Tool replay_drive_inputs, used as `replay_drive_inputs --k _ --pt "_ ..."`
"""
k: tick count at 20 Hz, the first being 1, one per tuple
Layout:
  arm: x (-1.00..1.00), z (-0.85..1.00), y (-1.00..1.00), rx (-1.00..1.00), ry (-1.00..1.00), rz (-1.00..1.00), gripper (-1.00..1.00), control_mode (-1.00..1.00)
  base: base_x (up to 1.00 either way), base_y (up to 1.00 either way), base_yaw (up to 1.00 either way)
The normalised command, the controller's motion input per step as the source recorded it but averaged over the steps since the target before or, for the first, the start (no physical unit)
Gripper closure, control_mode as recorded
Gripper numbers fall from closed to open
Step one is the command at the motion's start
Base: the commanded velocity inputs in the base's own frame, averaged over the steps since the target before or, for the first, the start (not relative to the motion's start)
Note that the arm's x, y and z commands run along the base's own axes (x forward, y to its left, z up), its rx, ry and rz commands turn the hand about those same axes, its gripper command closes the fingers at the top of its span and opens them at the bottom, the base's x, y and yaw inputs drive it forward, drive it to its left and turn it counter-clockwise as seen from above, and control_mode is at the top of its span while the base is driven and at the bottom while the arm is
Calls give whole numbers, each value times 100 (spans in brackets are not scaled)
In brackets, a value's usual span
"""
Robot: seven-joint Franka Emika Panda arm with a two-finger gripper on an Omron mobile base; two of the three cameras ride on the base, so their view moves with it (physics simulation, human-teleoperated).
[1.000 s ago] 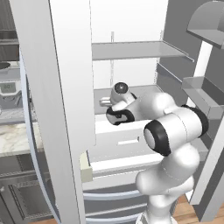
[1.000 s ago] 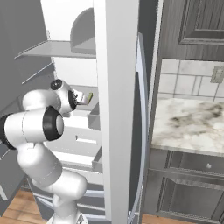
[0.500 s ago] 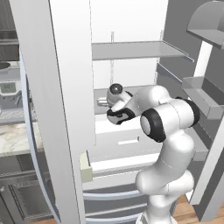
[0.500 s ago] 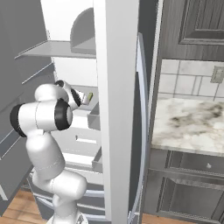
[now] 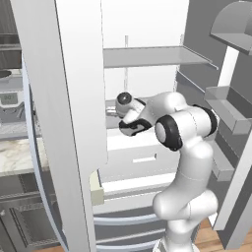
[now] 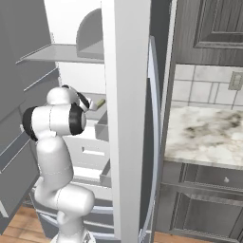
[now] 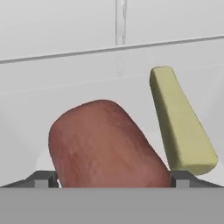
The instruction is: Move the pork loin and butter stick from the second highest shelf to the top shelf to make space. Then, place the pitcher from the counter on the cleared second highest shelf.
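Note:
In the hand view the pork loin (image 7: 105,144), a reddish-brown lump, lies on the second highest shelf (image 7: 52,87) right between my fingertips (image 7: 43,178). My gripper (image 7: 113,178) is open, one jaw on each side of the meat. The pale yellow butter stick (image 7: 179,122) lies just right of the meat, angled away; it also shows in the right base view (image 6: 100,103). From the left base view my hand (image 5: 123,106) reaches into the fridge below the top shelf (image 5: 147,56). The marble counter (image 6: 204,137) is at the left; the pitcher is out of view.
The open fridge door (image 5: 74,123) stands close on the left of my arm and hides part of the shelf. Door bins (image 5: 229,108) hang on the right door. White drawers (image 5: 142,157) sit below the shelf.
My arm has stretched further into the fridge, carrying the hand up and left onto the second highest shelf. The butter has shifted and turned.

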Motion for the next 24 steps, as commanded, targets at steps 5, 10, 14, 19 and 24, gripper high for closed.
replay_drive_inputs --k 5,10,14,19,24 --pt "4 -18 5 0 0 -6 100 -100 0 0 0" --pt "-48 10 0 0 -15 -1 100 -100 0 0 0" --pt "-71 39 0 0 -11 0 100 -100 0 0 0" --pt "-66 45 0 0 -1 0 100 -100 0 0 0" --pt "-56 67 0 0 1 -4 100 -100 0 0 0"
